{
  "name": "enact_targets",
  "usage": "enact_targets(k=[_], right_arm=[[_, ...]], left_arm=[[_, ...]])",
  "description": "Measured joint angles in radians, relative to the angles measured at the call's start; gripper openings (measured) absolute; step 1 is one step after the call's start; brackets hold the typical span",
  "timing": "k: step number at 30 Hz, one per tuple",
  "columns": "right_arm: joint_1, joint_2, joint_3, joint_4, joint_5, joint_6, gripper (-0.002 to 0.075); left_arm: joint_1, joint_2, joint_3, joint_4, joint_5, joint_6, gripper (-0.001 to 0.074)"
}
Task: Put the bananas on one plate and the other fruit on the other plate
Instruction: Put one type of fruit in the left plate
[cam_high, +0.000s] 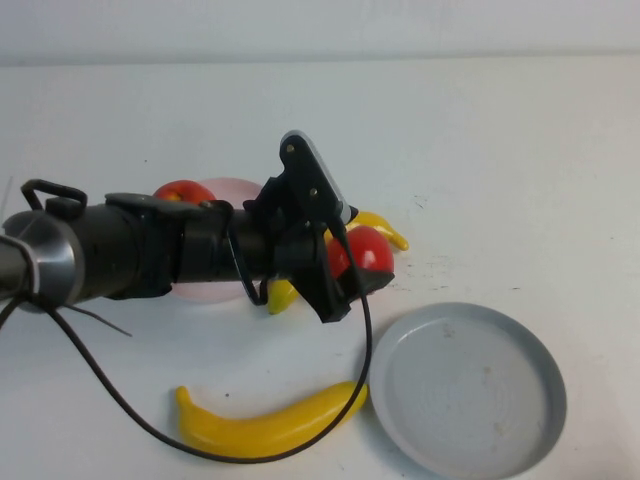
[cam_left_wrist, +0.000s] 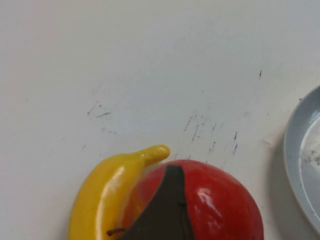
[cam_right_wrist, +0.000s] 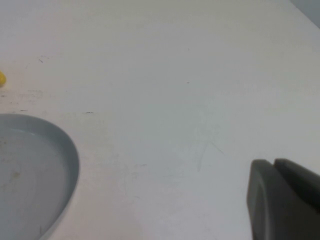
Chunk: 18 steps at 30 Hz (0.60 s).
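Observation:
My left gripper (cam_high: 358, 283) is open and straddles a red apple (cam_high: 366, 250) that rests on the table against the smaller banana (cam_high: 388, 231). In the left wrist view one dark finger (cam_left_wrist: 169, 205) crosses that apple (cam_left_wrist: 215, 205), with the banana (cam_left_wrist: 105, 195) beside it. A second apple (cam_high: 180, 192) lies at the left edge of the pink plate (cam_high: 236, 187), both partly hidden behind my arm. The larger banana (cam_high: 268, 426) lies near the table's front, left of the grey-blue plate (cam_high: 520, 440), which holds nothing. My right gripper (cam_right_wrist: 274, 165) is shut over bare table beside that plate (cam_right_wrist: 72, 165).
The left arm's black cable (cam_high: 120, 405) loops down across the table and over the larger banana. White table stretches behind and to the right of the fruit.

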Motion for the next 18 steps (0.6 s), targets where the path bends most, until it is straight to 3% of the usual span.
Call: enact_targets(k=[18], right_arm=[[0.0,0.0,0.0,0.0,0.0,0.0,-0.0016]], left_arm=[[0.0,0.09,-0.026,-0.063,0.001,0.021,0.0652]])
